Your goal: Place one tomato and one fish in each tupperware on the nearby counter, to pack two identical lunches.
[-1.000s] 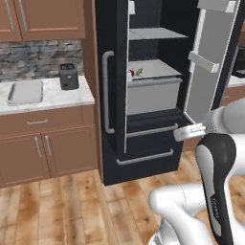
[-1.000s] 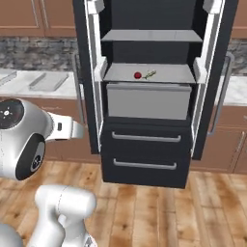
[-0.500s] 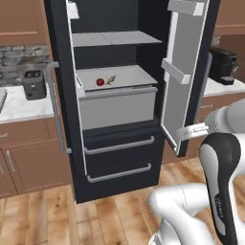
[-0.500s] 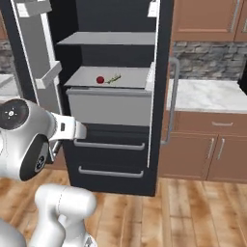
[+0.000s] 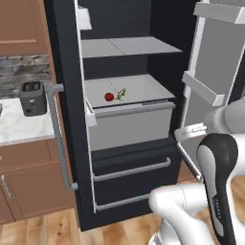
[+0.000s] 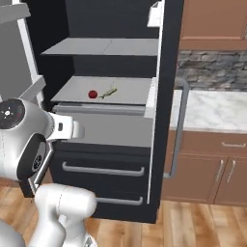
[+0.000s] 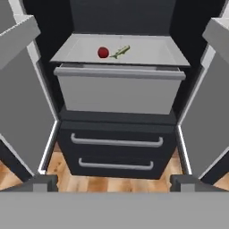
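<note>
— What should it do from here?

— Reach in level over the drawer front and come down on the tomato [image 7: 103, 52], clear of the fish [image 7: 120, 52] just beside it on the fridge shelf [image 7: 147, 51]. The hand [image 7: 114, 181] is spread wide and empty, well back from the fridge.

— How many do you count?

— One tomato, one greenish fish (slim thing). The tabletop [image 6: 217, 110] is off to the side.

A home kitchen: a tall black fridge [image 5: 129, 143] stands open with grey shelves [image 5: 127, 47], beside brown wooden cabinets [image 6: 212, 169], a white marble surface [image 6: 217, 110], a stone backsplash [image 6: 212, 72], a toaster [image 5: 32, 98] and wood flooring [image 6: 193, 226].
</note>
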Robot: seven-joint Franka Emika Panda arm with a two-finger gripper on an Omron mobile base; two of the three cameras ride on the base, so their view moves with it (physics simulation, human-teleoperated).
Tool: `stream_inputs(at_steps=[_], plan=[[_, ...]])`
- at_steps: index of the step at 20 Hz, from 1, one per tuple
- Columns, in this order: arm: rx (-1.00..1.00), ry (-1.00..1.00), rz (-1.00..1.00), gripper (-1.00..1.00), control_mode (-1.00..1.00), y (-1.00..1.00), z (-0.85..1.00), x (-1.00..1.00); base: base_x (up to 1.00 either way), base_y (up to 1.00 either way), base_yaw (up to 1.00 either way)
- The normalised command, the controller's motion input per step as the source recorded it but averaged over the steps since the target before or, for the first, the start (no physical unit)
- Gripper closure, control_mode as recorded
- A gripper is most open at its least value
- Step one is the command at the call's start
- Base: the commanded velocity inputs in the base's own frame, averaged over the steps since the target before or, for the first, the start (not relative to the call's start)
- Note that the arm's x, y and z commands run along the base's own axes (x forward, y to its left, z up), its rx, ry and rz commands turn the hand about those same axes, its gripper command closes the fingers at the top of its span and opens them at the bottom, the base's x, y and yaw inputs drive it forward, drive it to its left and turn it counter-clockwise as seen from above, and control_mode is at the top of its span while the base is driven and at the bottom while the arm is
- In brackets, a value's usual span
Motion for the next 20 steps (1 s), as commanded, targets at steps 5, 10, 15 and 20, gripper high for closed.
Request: stream_inputs(at_steps=[5, 10, 15, 20], plan=[[0.00, 0.00, 0.00, -1.00, 1.00, 0.00, 0.00, 0.00, 1.00, 0.25, 0.00], [0.00, 0.00, 0.00, -1.00, 1.00, 0.00, 0.00, 0.00, 1.00, 0.34, 0.00], [0.00, 0.00, 0.00, -1.00, 1.00, 0.00, 0.00, 0.00, 0.94, 0.31, 0.00], [0.00, 0.05, 0.00, -1.00, -1.00, 0.13, -0.18, 0.21, 0.23, 0.11, 0.00]])
